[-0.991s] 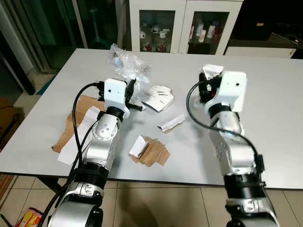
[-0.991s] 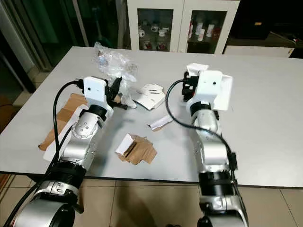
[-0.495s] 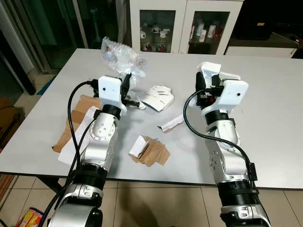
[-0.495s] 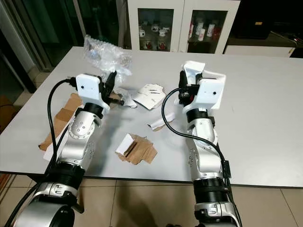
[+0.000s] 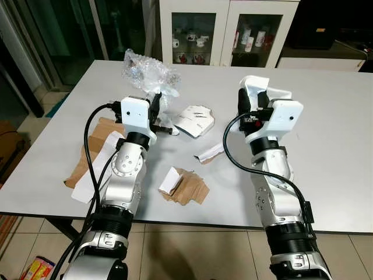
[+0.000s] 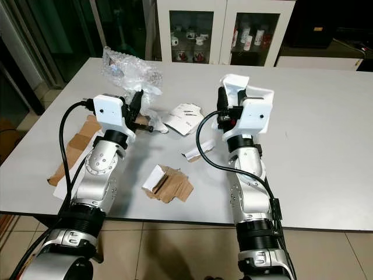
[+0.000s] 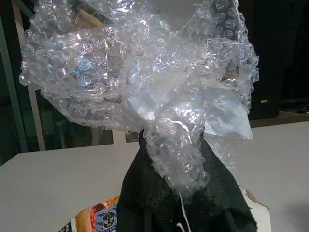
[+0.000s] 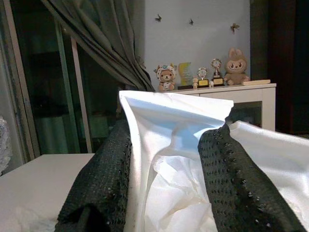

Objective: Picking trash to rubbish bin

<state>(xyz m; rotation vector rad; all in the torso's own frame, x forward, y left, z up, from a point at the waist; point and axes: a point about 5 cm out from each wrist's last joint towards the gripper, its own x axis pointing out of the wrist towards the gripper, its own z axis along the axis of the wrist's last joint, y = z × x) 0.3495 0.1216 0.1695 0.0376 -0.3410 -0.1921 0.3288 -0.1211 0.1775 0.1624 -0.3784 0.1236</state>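
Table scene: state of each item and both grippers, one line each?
left gripper: shut on bubble wrap, lifted
right gripper: shut on white paper, lifted
folded card: lying on table
torn cardboard: flat on table
cabinet doors: closed

Bubble wrap (image 5: 148, 76) in left claw (image 5: 158, 104)

**Both arms raised, both grippers full**

Our left gripper (image 5: 156, 105) is lifted above the table, its black fingers (image 7: 145, 193) clamped on the bubble wrap (image 5: 147, 74). Our right gripper (image 6: 224, 105) points forward, forearm reaching over the table, fingers (image 8: 104, 174) pinching the white paper (image 8: 169, 145) between them.
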